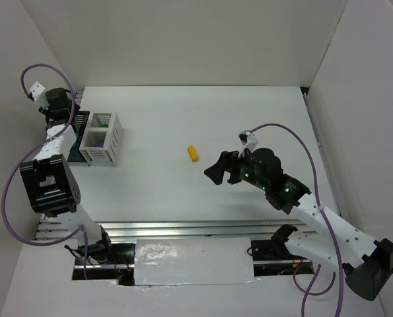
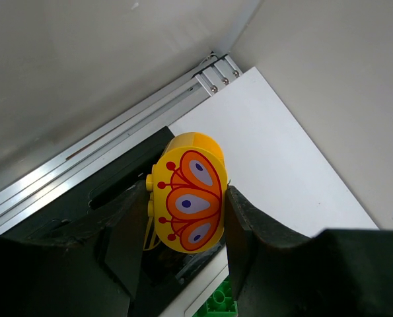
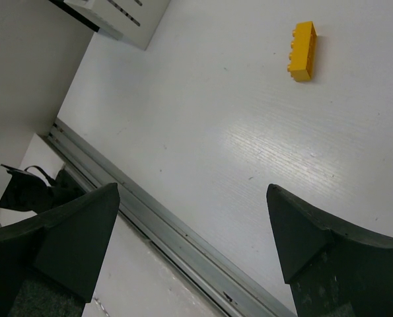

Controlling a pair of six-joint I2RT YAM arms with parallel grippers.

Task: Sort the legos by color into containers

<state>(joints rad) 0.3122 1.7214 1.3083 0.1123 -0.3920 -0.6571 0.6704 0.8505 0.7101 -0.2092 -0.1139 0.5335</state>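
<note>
My left gripper (image 2: 183, 221) is shut on a yellow brick (image 2: 188, 198) with an orange butterfly print and holds it over the black bin (image 2: 127, 178). In the top view this gripper (image 1: 65, 109) hangs over the black bin (image 1: 78, 125) at the far left. The white bin (image 1: 102, 139) adjoins it and holds green and purple bricks; a green brick (image 2: 219, 305) shows under the fingers. A small yellow brick (image 1: 193, 153) lies loose mid-table, also in the right wrist view (image 3: 302, 51). My right gripper (image 1: 224, 170) is open and empty, to the right of that brick (image 3: 193, 244).
An aluminium rail (image 1: 183, 230) runs along the table's near edge, also in the right wrist view (image 3: 183, 231). White walls enclose the table at the back and both sides. Purple cables loop off both arms. The white bin's corner (image 3: 117, 16) shows at top left.
</note>
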